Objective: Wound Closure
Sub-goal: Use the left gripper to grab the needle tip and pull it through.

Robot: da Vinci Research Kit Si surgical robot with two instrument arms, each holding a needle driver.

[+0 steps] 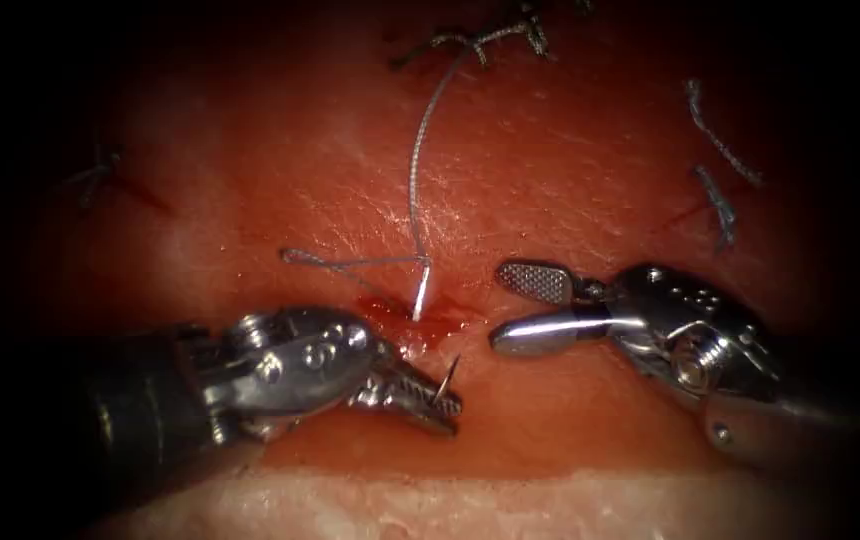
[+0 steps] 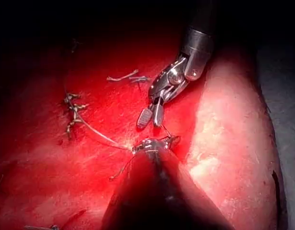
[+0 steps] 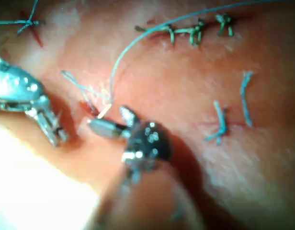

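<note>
The left tool sits low on the near side of the tissue, coming in from the left, and its jaws are clamped together on the needle. What shows of the needle near the jaws is a short dark point sticking up out of the jaw tips, just near and right of the cut. Above it a bright sliver of metal stands at the cut, where the thread meets the tissue; whether that sliver is the same needle's other end, I can't tell. Red fluid pools around that spot.

Over on the right, the right tool has its jaws spread wide apart, one ridged face turned up, the other smooth jaw below it, and nothing is between them. It hovers just right of the cut, near the left tool's tip but not touching it.

The thread runs up from the cut in a long arc to a knotted stitch on the far side. A second strand trails off to the left from the same spot and doubles back in a loop towards the cut. Cut ends of thread lie well off to the far right, and another stitch sits far left.

From the left wrist view, the right tool hangs with open jaws just beyond the left tool's tip. From the right wrist view, the right tool's open jaws point at the cut, with the left tool beside it.
</note>
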